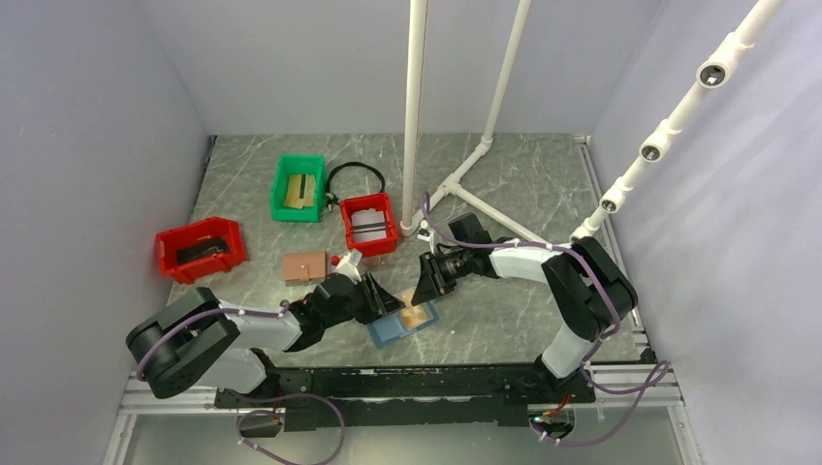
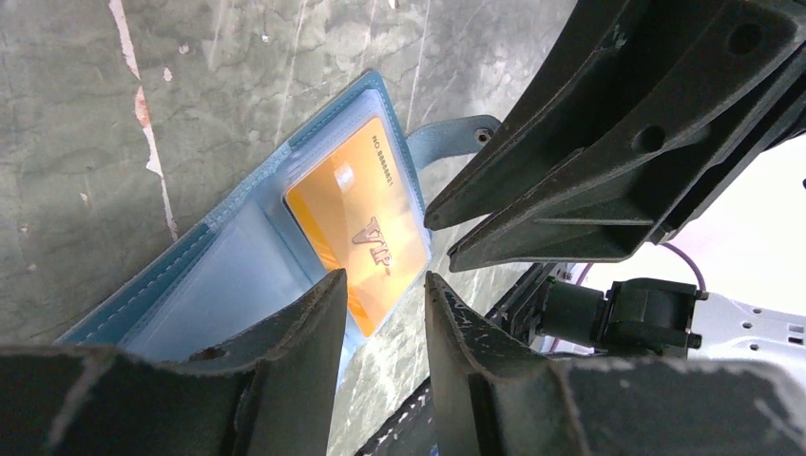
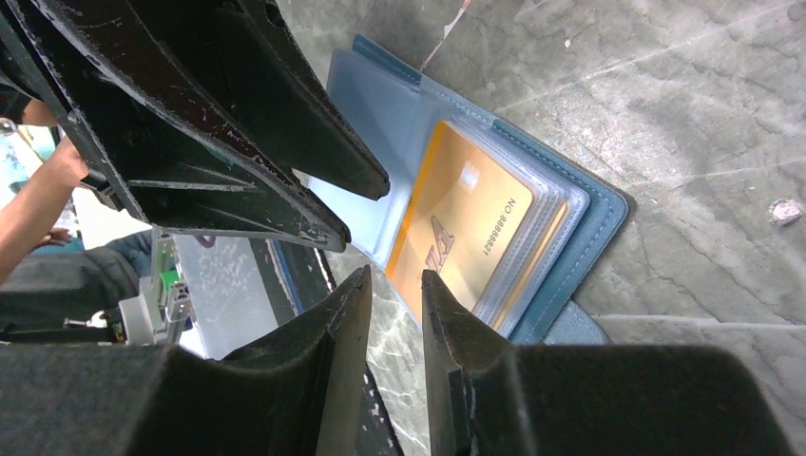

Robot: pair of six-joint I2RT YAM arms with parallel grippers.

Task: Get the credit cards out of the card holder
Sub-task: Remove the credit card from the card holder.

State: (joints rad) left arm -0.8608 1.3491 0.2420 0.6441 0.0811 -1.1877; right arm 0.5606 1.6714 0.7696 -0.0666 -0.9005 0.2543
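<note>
Flat and open on the table (image 1: 523, 184), the card holder (image 1: 386, 332) lies near the front edge between the arms, its long axis running diagonally from near-left to far-right. A gold credit card (image 2: 356, 223) sits sleeved in its right half. The left gripper (image 2: 385, 280) and right gripper (image 3: 394, 275) each hover narrowly parted at the card's edge.
</note>
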